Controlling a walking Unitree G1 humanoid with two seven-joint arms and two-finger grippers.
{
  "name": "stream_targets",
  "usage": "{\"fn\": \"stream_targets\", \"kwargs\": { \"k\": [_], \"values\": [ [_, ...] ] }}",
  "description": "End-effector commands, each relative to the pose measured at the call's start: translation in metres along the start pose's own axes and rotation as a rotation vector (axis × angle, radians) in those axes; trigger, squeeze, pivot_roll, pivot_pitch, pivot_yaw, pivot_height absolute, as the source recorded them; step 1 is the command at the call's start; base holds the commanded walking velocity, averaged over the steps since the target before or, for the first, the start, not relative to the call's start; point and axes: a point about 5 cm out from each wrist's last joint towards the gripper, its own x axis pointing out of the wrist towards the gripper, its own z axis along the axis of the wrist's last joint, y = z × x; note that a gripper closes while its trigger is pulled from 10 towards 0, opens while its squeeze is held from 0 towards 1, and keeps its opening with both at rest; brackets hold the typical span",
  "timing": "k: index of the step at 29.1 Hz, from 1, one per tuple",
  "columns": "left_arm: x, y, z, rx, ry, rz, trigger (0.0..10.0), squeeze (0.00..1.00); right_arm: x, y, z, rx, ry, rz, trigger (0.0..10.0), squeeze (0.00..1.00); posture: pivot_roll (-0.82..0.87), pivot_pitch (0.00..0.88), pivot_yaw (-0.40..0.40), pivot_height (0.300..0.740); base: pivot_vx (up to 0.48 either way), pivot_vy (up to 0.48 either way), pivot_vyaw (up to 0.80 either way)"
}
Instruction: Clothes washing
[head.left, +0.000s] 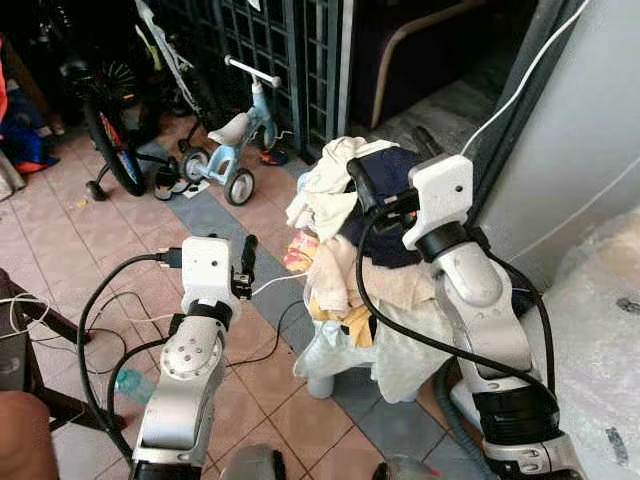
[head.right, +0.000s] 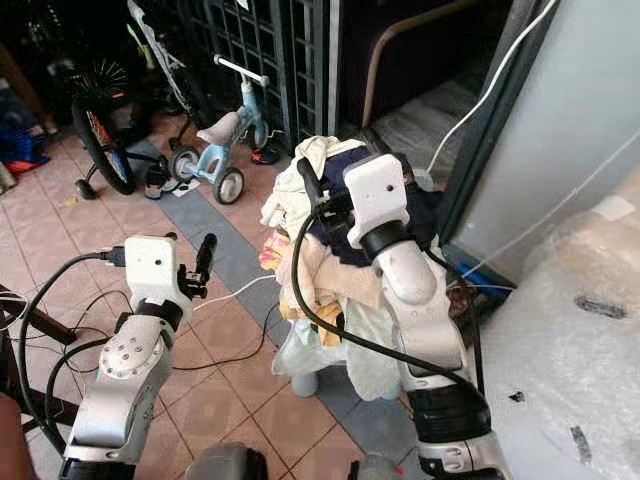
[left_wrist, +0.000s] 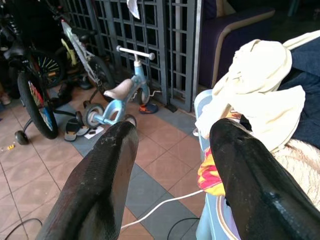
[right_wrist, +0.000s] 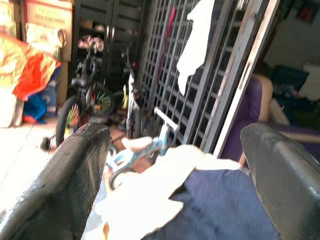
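This is the covered porch or entry area of a family home. The floor (head.left: 60, 240) is laid in terracotta-coloured tiles with a band of grey ones running across it. A dark metal security grille (head.left: 290, 50) closes off the far side, with a white cloth (right_wrist: 197, 37) hanging on it. Parked by the grille are a child's pale blue balance trike (head.left: 232, 135), a small bicycle with training wheels (head.left: 110, 125) and a pair of sandals (left_wrist: 75, 131). A pale plastic table, heaped with mixed clothes (head.left: 350, 215) (cream, navy, yellow), stands on the tiles. Behind the grille sits what looks like a purple sofa (left_wrist: 235, 30), though it lies in shade.
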Motion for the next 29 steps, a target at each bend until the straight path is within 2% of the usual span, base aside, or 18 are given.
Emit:
{"fn": "stream_targets", "kwargs": {
  "k": [1, 3, 5, 9, 15, 23, 25, 27, 29],
  "values": [
    [0.000, -0.003, 0.003, -0.001, -0.015, -0.020, 10.0, 0.00, -0.004, 0.003, -0.011, 0.027, 0.059, 0.005, 10.0, 0.00, -0.01, 0.092, 0.019, 0.740, 0.000, 0.000, 0.00],
    [-0.001, -0.002, 0.002, -0.004, -0.009, -0.018, 10.0, 0.00, -0.010, 0.009, -0.025, 0.051, 0.120, 0.001, 10.0, 0.00, 0.00, 0.097, 0.019, 0.740, 0.369, 0.000, 0.00],
    [-0.001, -0.002, 0.001, -0.007, -0.007, -0.017, 10.0, 0.00, -0.011, 0.009, -0.027, 0.055, 0.131, 0.001, 10.0, 0.00, 0.00, 0.097, 0.019, 0.740, 0.375, 0.000, 0.00],
    [-0.003, -0.001, 0.001, -0.005, -0.004, -0.013, 10.0, 0.00, -0.016, 0.013, -0.046, 0.066, 0.237, 0.008, 10.0, 0.00, 0.01, 0.110, 0.016, 0.740, 0.369, 0.000, 0.00],
    [-0.008, 0.000, 0.000, 0.005, 0.007, -0.009, 10.0, 0.00, -0.011, 0.014, -0.058, 0.033, 0.307, 0.015, 10.0, 0.00, 0.03, 0.126, 0.013, 0.740, 0.402, 0.000, 0.00],
    [-0.013, 0.003, -0.003, 0.003, 0.029, 0.000, 10.0, 0.00, -0.010, 0.016, -0.066, 0.021, 0.345, 0.034, 10.0, 0.00, 0.03, 0.130, 0.010, 0.740, 0.375, 0.000, 0.00],
    [-0.014, 0.005, -0.006, 0.002, 0.050, 0.023, 10.0, 0.00, -0.011, 0.017, -0.069, 0.020, 0.364, 0.036, 10.0, 0.00, 0.03, 0.130, 0.010, 0.740, 0.000, 0.000, 0.00],
    [-0.016, 0.006, -0.006, -0.001, 0.052, 0.026, 10.0, 0.00, -0.013, 0.017, -0.081, -0.010, 0.426, 0.036, 10.0, 0.00, 0.05, 0.132, 0.007, 0.740, 0.000, 0.000, 0.00],
    [-0.017, 0.006, -0.007, 0.002, 0.058, 0.028, 10.0, 0.00, -0.013, 0.017, -0.086, 0.006, 0.453, 0.036, 10.0, 0.00, 0.05, 0.133, 0.006, 0.740, 0.000, 0.000, 0.00]
  ]
}}
